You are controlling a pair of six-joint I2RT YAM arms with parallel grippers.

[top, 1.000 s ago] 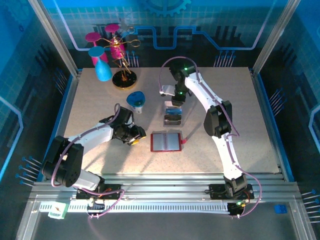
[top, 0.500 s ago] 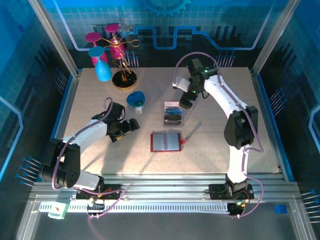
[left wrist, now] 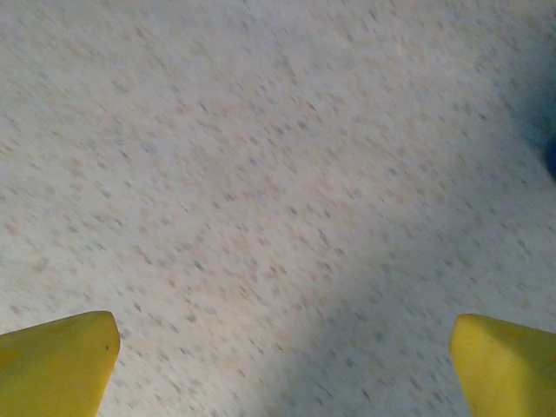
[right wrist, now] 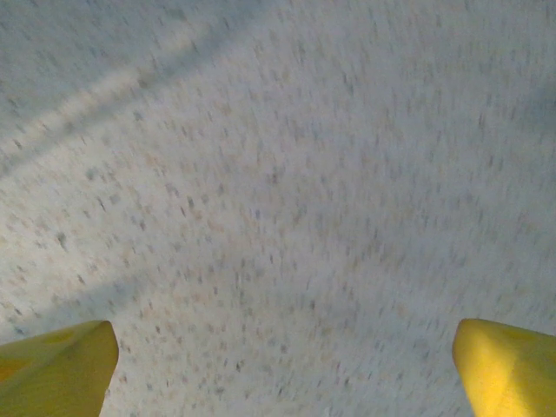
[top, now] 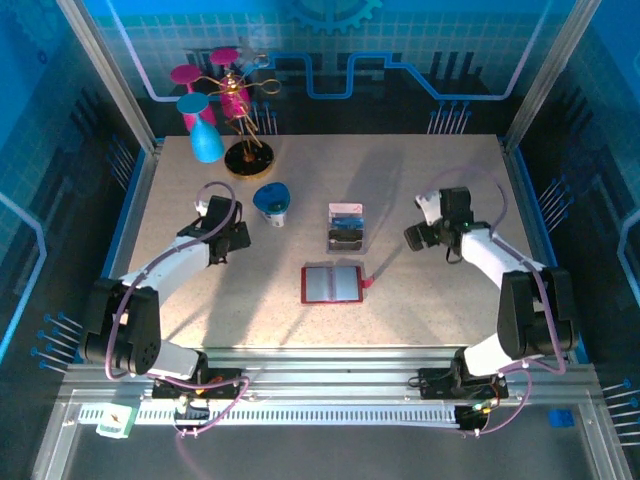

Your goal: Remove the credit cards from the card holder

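On the speckled table [top: 450,310], close to the middle, the card holder [top: 331,284] lies folded open and flat, red border round grey-blue pockets, its long axis running left to right and its snap tab sticking out on the right side. Just beyond it sits a clear tray [top: 330,246] with the credit cards [top: 346,216] stacked in it; whether any card is left in the pockets I cannot tell. The left gripper [left wrist: 285,346] and right gripper [right wrist: 285,347] each hover over bare tabletop with jaws spread wide and nothing between them. The holder sits between the two, toward the near edge from both: rightward of the left one, leftward of the right one, which looks slightly the closer
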